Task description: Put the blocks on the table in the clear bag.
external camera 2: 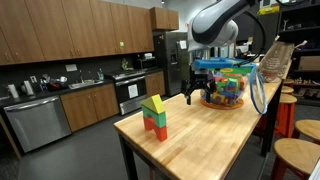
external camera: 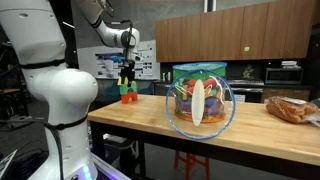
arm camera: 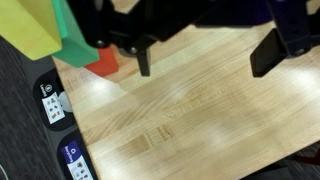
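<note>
Table [external camera 2: 200, 145], clear bag [external camera 2: 235, 85], empty gripper [external camera 2: 198, 99], stacked blocks [external camera 2: 155, 118]
The bag stands on the wooden top; the gripper hangs jaws spread wide, holding nothing, near the blocks, stacked yellow and green over red-orange, on the table apart from the bag

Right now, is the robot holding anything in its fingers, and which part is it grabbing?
Nothing is held. In the wrist view the fingers stand wide apart over the table, and the blocks sit off to one side.
</note>
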Tool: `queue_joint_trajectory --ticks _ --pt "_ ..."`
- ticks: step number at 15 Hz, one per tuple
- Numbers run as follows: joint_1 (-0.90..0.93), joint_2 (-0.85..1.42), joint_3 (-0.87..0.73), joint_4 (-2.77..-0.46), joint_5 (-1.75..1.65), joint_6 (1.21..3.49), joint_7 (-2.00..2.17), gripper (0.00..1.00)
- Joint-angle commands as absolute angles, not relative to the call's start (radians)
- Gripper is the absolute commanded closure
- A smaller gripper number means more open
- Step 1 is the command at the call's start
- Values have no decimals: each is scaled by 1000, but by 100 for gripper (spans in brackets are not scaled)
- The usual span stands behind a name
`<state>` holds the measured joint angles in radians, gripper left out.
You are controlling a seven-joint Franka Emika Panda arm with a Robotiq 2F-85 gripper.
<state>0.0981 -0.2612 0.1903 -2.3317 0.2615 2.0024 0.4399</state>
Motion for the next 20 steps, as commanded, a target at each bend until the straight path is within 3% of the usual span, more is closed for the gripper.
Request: queue_joint_trajectory --ticks 1,20 --pt "103 -261 185 -2331 260 2001 441 0" --pt "138 -224 233 -2241 148 2094 423 0"
